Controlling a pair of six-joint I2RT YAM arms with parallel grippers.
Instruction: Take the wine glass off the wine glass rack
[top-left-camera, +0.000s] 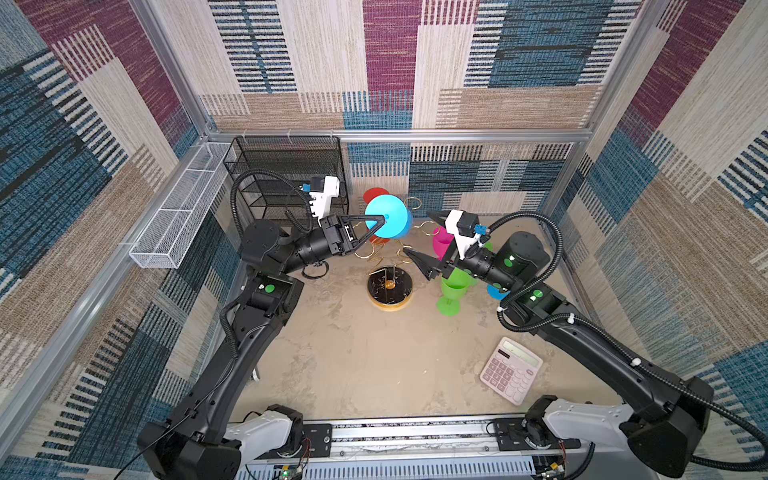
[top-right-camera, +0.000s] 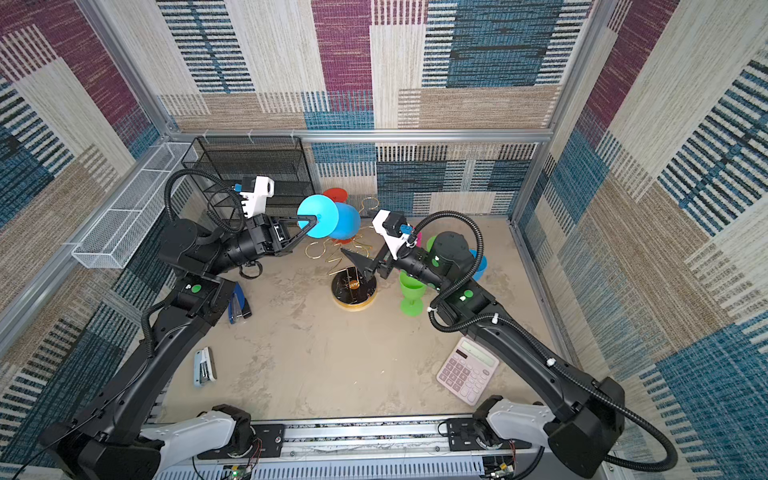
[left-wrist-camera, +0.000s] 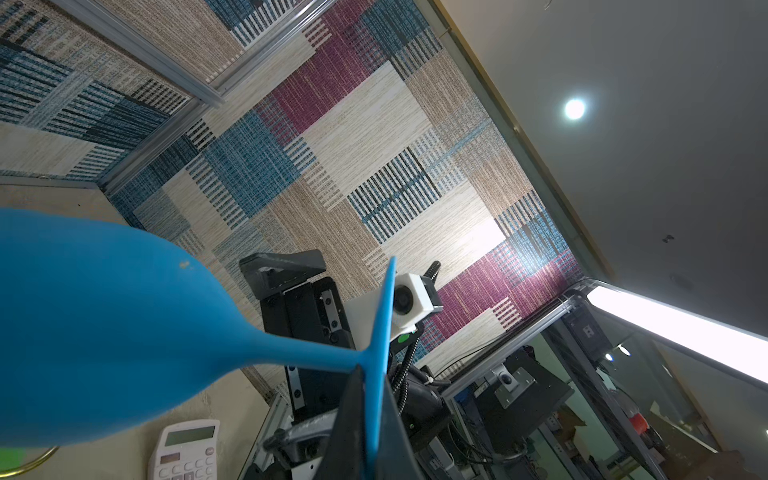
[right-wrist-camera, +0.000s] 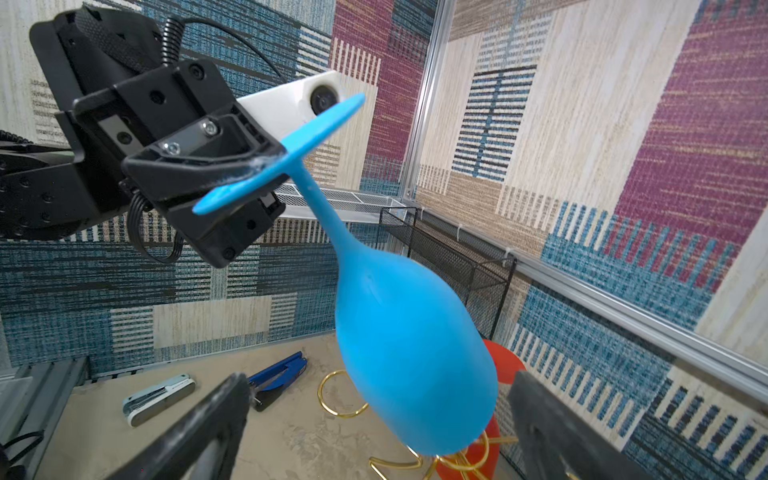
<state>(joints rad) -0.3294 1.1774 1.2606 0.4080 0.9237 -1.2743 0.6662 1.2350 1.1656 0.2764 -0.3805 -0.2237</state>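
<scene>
Left gripper (top-left-camera: 380, 220), held high, pinches blue plastic wine glass (top-left-camera: 395, 208) by its foot over gold wire wine glass rack (top-left-camera: 399, 286); right gripper (top-left-camera: 417, 232) gapes empty beside.

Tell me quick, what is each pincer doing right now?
Left pincer: closed on the foot of the blue glass.
Right pincer: open, empty.

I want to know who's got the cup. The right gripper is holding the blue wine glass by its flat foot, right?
Not quite. The left gripper holds the blue wine glass by its flat foot; the right wrist view shows it. The right gripper is open, holding nothing.
</scene>
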